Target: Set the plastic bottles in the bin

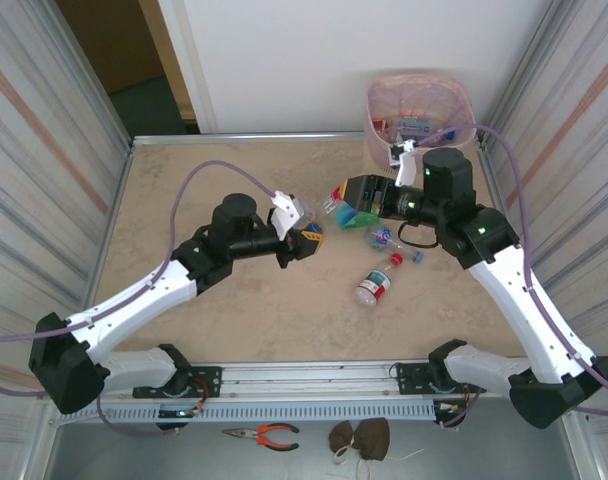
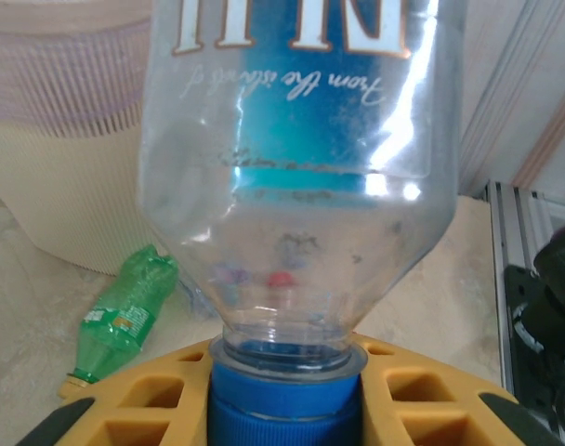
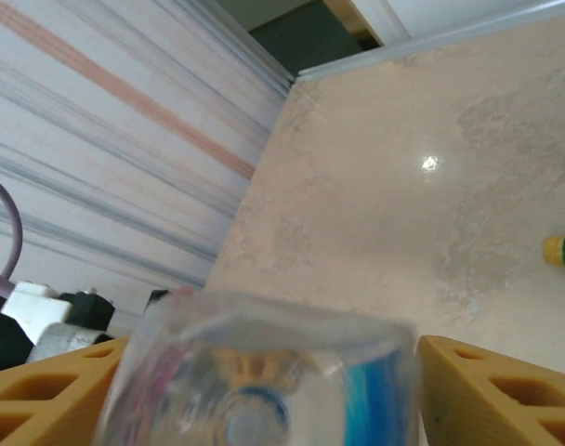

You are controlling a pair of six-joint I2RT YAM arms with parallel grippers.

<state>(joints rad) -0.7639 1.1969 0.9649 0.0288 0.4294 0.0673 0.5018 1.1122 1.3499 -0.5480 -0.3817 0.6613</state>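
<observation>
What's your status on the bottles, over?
Left hand shut on blue-capped bottle. Right hand around clear bottle, grip unclear. Green bottle, red-capped bottle loose on table; bin open, far right.

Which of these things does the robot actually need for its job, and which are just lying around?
For the job: bin, blue-capped bottle, green bottle, red-capped bottle.
Just lying about: orange-handled pliers, brown bundle.
</observation>
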